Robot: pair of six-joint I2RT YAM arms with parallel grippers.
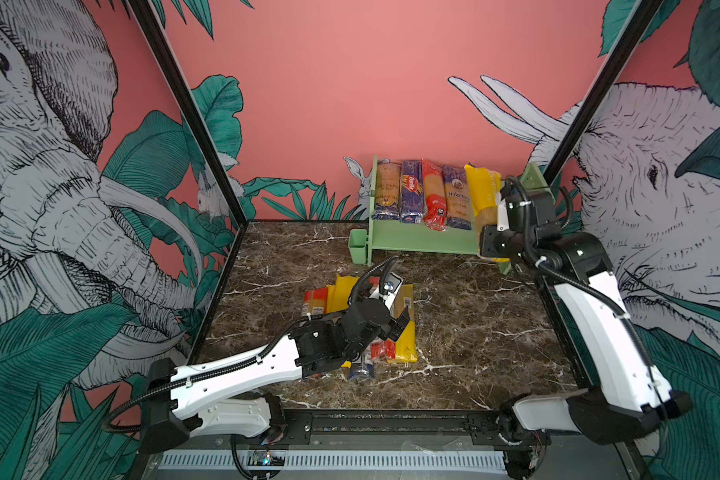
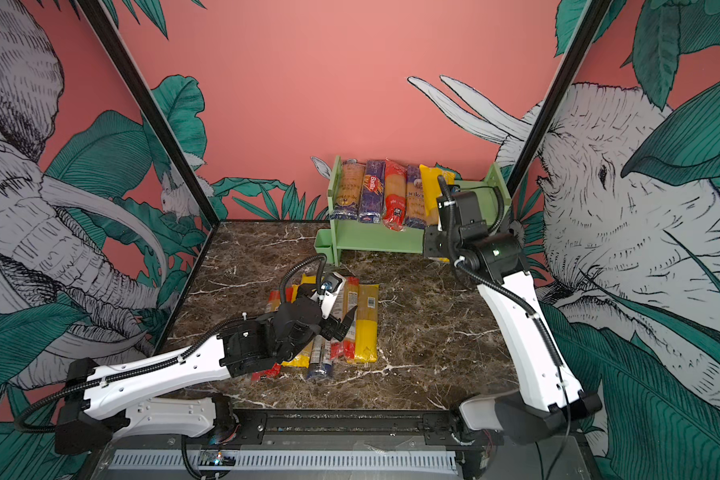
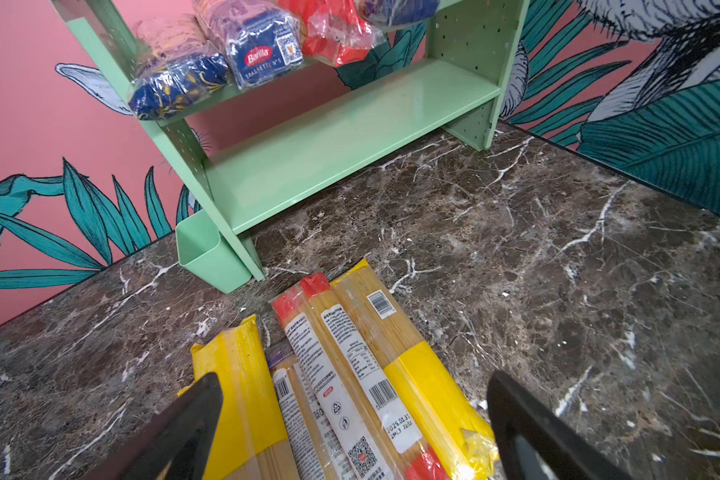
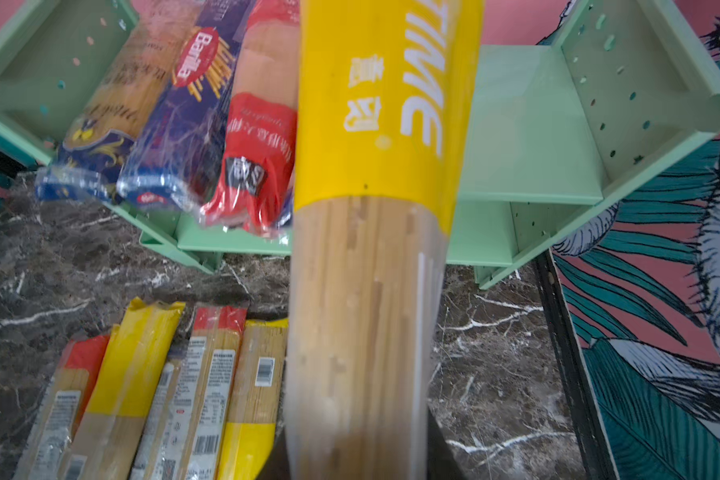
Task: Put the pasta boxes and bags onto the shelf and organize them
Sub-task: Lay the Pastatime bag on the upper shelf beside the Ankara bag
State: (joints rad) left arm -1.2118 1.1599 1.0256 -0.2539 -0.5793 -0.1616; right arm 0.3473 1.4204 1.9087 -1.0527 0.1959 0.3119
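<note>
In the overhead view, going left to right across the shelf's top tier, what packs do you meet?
Tan spaghetti bag with dark blue end, dark blue Barilla pack, red-ended clear bag, blue Ankara pack, yellow bag.

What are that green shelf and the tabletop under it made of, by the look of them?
The light green two-tier shelf looks like painted sheet metal: thin panels, folded edges, punched holes, soft sheen. The dark brown tabletop looks like polished marble or a marble-print laminate: white veins, glossy.

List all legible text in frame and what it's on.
"Barilla", "SPAGHETTI N°5": blue bag.
"ankara": blue-ended bag.
"TIME", start cut off: yellow pack.
"2025.01.31": red-ended pack.
Remaining fine print: too small or blurred to read.
</note>
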